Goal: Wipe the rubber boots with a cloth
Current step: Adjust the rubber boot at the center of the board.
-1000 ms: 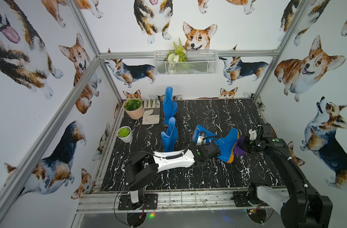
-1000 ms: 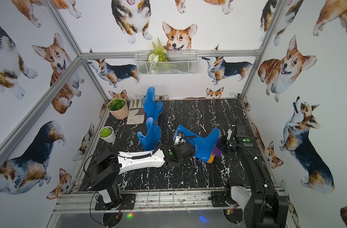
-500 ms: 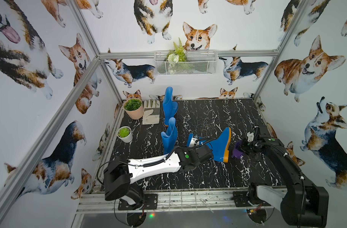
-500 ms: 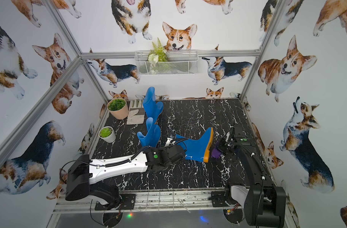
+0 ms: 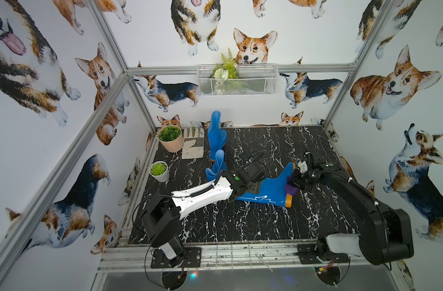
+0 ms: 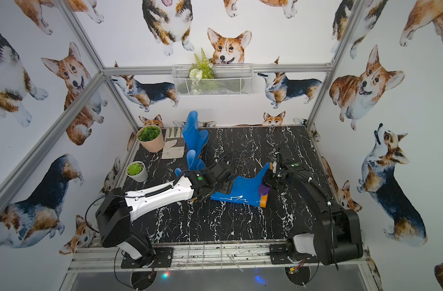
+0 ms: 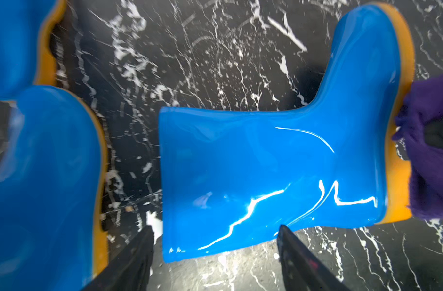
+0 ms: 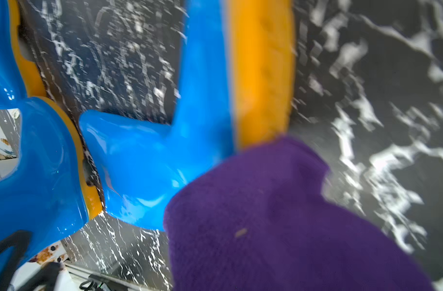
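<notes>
Left wrist: left gripper released, lying boot unheld on desk; right gripper clenching cloth may push boot sliding while wiping.

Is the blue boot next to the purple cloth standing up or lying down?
Lying down. The blue boot rests on its side on the table, its orange sole facing sideways toward the purple cloth.

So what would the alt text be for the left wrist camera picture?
A glossy blue rubber boot lies on its side on a black marbled table, a purple cloth at its orange-yellow sole. The left hand's dark fingers stand open near its shaft; two more blue boots blur nearby.
</notes>
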